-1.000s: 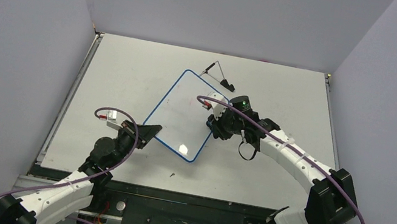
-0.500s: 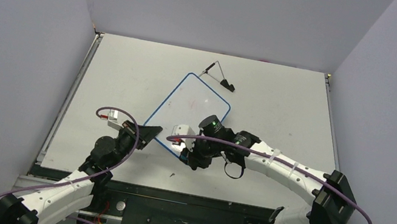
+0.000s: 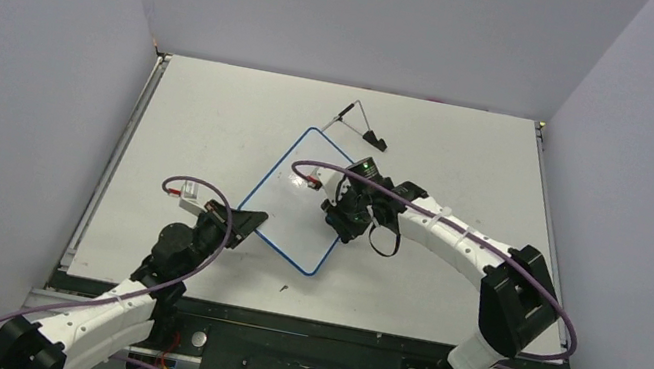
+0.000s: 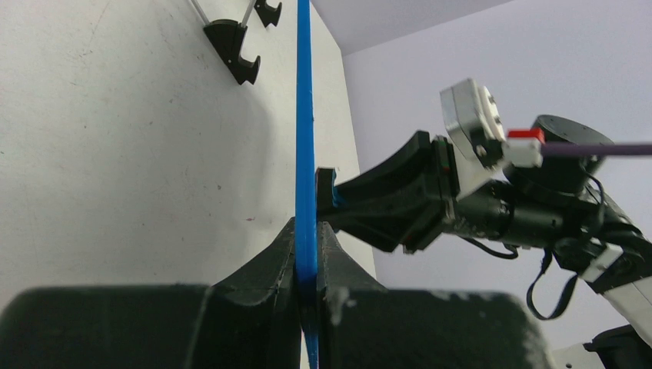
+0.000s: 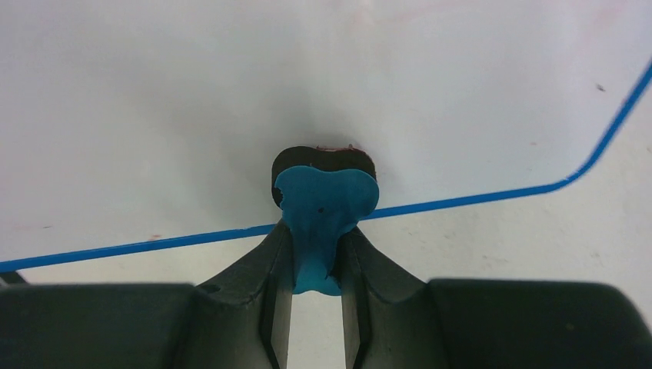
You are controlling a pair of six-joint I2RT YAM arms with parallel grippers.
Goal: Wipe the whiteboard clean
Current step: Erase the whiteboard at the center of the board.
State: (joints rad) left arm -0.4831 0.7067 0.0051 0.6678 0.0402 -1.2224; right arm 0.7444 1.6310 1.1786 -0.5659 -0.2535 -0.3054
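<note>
On a low, stretched arm the left gripper [image 3: 245, 224] clamps the near edge of the whiteboard [image 3: 295, 199] in the middle of the table [image 3: 215, 104], while the right gripper [image 5: 317, 238], its arm bent inward, presses a pinched blue eraser [image 5: 323, 204] on its face.

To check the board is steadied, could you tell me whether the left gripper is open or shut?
Shut: the left gripper clamps the whiteboard by its blue edge, a finger pressed on each side.
</note>
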